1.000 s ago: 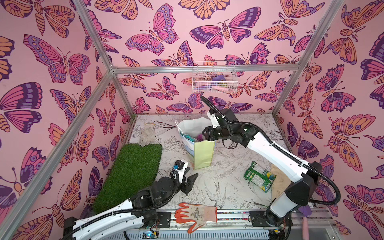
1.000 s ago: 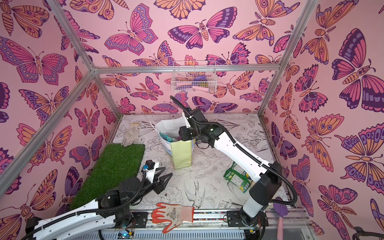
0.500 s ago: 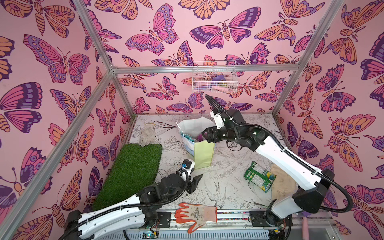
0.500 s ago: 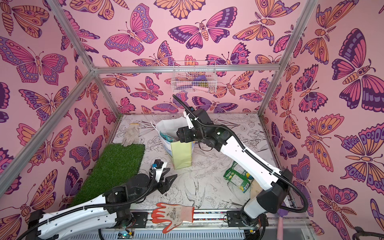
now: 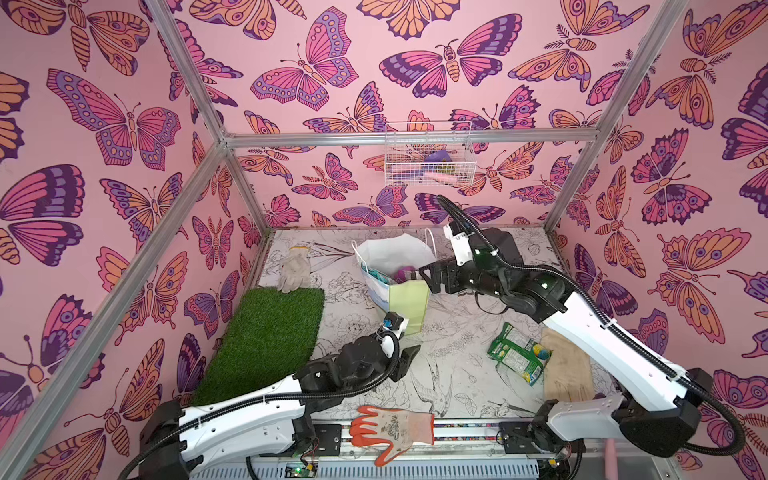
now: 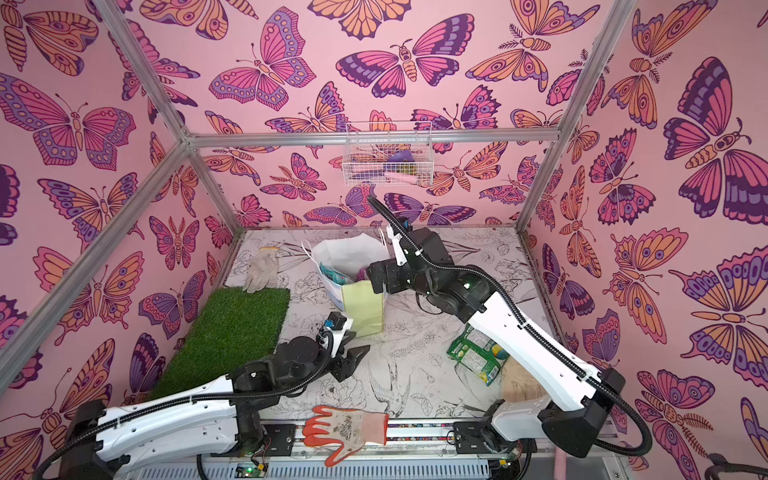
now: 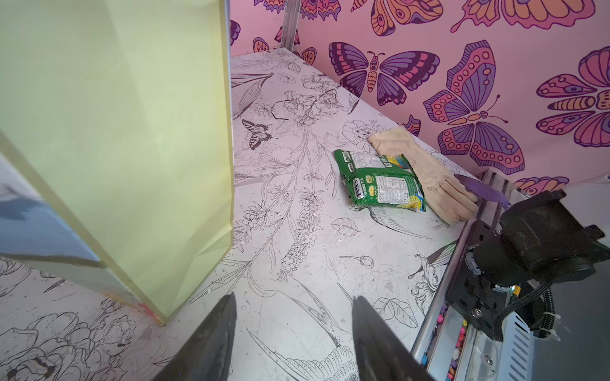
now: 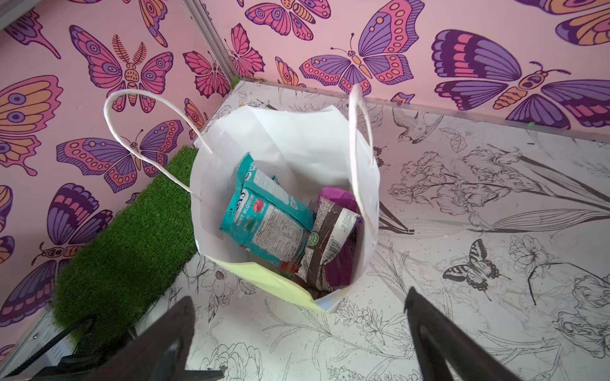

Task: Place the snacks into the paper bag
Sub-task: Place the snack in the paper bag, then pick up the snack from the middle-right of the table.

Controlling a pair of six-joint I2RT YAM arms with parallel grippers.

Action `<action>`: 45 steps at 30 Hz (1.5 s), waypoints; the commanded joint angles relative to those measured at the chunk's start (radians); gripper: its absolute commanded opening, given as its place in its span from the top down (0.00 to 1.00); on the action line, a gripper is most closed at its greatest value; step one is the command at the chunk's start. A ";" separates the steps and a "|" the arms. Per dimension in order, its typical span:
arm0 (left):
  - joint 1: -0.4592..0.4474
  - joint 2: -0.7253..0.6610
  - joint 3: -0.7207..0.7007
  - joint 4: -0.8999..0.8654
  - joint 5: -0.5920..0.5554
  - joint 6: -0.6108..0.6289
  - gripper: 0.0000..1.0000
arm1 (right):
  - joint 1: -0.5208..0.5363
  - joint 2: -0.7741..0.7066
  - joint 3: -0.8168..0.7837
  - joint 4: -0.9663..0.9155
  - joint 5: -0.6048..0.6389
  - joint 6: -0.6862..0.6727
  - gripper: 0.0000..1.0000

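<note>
Green-and-yellow bag [image 5: 517,359] flat on table [image 5: 457,386]; other snacks sit in paper bag [image 5: 409,305]

The paper bag stands upright mid-table, mouth open, white cord handles up, pale yellow-green face toward the robot base.

Contents, per right wrist view: teal candy bags [image 8: 267,224] lean against one inner wall, with a second teal edge showing behind the front packet. The dark brown packet [image 8: 330,240] is just beside them. The magenta-purple bag [image 8: 341,198] is behind and under the brown one.

The green-and-yellow bag lies well apart from the paper bag, on the robot's right side, one edge touching a pale cloth glove [image 7: 425,174].

right gripper [image 8: 298,298]: hangs at the bag's top rim, wrist camera looking down into the mouth. Jaws spread wide, nothing between them, so released.

left gripper [image 7: 293,298]: well above the table, just beside the bag's front bottom corner. Jaws parted, empty, touching neither bag nor packet. The green-and-yellow bag is ahead of it, well apart.

Rest: grass mat [image 5: 266,332] on the robot's left side, second pale glove [image 5: 295,270] at its far edge. The orange-and-white glove [image 5: 390,430] is on the front rail. The wire basket [image 5: 428,158] is on the back wall, contents too small to tell.
</note>
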 commanded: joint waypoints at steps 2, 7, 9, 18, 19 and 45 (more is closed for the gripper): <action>-0.004 0.051 0.040 0.066 0.035 0.017 0.42 | 0.008 -0.056 -0.019 -0.016 0.068 -0.013 0.01; -0.004 0.131 0.072 0.107 0.064 0.023 0.42 | 0.006 -0.116 -0.064 -0.040 0.136 0.002 0.01; -0.004 0.161 0.082 0.122 0.075 0.022 0.42 | 0.005 -0.135 -0.075 -0.066 0.160 0.010 0.01; -0.004 0.285 0.129 0.202 0.123 0.037 0.42 | 0.001 -0.243 -0.176 -0.160 0.230 0.059 0.01; -0.004 0.298 0.136 0.207 0.130 0.039 0.42 | -0.001 -0.259 -0.191 -0.168 0.238 0.065 0.01; -0.001 0.588 0.247 0.380 0.270 -0.011 0.42 | -0.026 -0.420 -0.303 -0.230 0.338 0.095 0.01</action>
